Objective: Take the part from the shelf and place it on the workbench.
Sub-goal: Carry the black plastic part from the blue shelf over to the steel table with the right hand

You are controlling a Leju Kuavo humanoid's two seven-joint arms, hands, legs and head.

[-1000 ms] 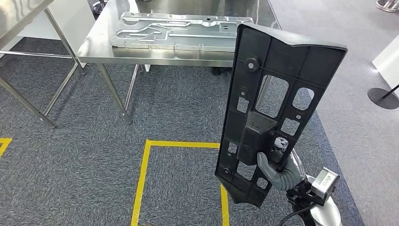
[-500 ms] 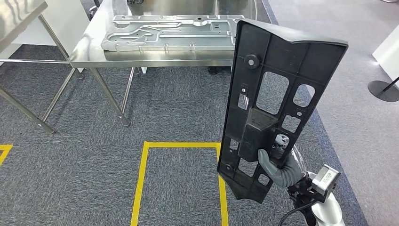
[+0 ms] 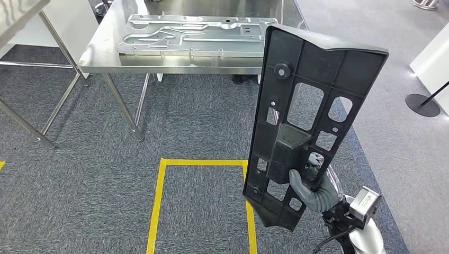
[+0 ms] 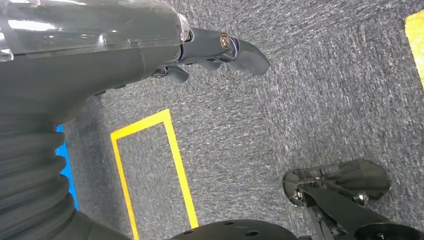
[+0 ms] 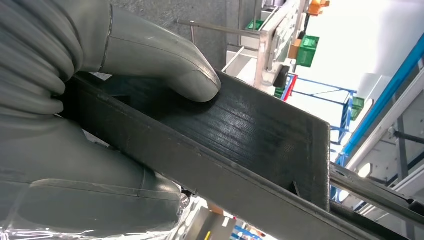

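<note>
One steel workbench (image 3: 100, 53) stands on grey carpet (image 3: 201, 121) (right robot hand (image 3: 312, 190) grips the black part (image 3: 312, 111)).

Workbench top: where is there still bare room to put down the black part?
The workbench is bare on its left strip and along the front edge, beside the metal plate. The middle is crowded by that plate. The right hand holds the black part upright, hiding the right end.
</note>
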